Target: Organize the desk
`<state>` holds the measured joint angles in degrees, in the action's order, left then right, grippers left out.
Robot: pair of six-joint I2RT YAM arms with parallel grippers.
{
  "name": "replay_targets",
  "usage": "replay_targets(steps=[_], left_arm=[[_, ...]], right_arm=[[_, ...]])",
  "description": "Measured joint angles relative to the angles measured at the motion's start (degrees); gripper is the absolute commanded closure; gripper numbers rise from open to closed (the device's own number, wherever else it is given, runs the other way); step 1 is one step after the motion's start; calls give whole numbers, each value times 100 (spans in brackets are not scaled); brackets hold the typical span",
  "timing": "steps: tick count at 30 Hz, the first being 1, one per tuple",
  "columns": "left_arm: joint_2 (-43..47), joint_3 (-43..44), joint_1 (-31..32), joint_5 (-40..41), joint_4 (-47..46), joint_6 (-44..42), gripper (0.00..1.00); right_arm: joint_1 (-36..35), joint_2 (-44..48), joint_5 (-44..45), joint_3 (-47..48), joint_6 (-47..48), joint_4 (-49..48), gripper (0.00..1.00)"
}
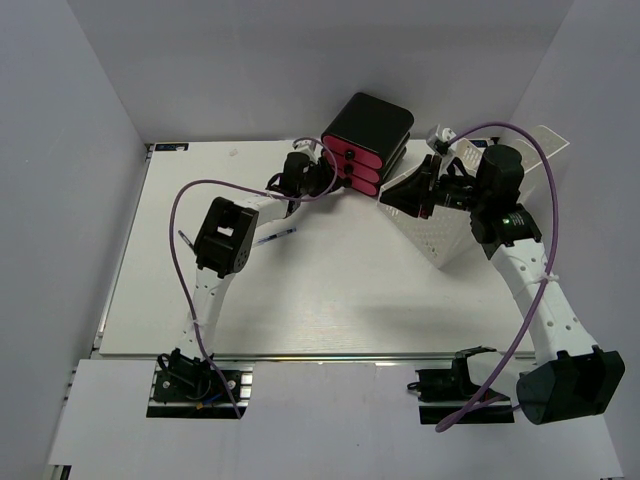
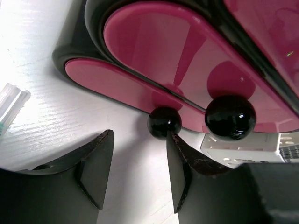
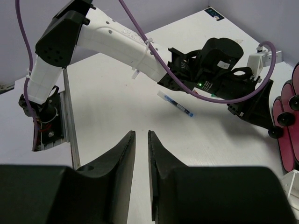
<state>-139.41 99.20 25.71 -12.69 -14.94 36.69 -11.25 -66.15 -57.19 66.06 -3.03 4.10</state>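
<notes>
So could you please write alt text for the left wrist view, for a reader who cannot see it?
The open left gripper sits just short of the small black knob on the lowest pink drawer front of the drawer unit, with a larger black knob beside it. Below lies the white desk; a clear pen-like item shows at the left edge.

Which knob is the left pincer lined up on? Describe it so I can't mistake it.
Start at the black-and-pink drawer unit at the far edge of the desk. The left pincer is open at its lowest pink drawer front. The knob is the smaller-looking black ball right at the fingertips; its neighbour sits on the drawer above.
</notes>
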Motion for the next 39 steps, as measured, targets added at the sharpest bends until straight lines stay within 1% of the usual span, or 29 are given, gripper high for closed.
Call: replay_targets(steps=[4,9,16,20,30,39], left_arm=[[0,0,2,-31,-125,87,41],[0,-111,2,-109,-501,267,41],[-7,-122,2,-254,-706,474,42],[-164,-120,2,-310,-894,586,42],[-302,-122,2,-468,-1108,752,43],[-376,-96,2,-516,-1266,905,42]], right_arm=[[0,-2,-2,-24,0,-2,78],[0,-9,-2,-26,0,-2,78],[0,-37,-2,-26,4,-2,78],[0,-37,-2,-26,11,-2,78],[4,-37,-2,-28,15,-2,78],[4,-37,-2,-28,17,-2,78]])
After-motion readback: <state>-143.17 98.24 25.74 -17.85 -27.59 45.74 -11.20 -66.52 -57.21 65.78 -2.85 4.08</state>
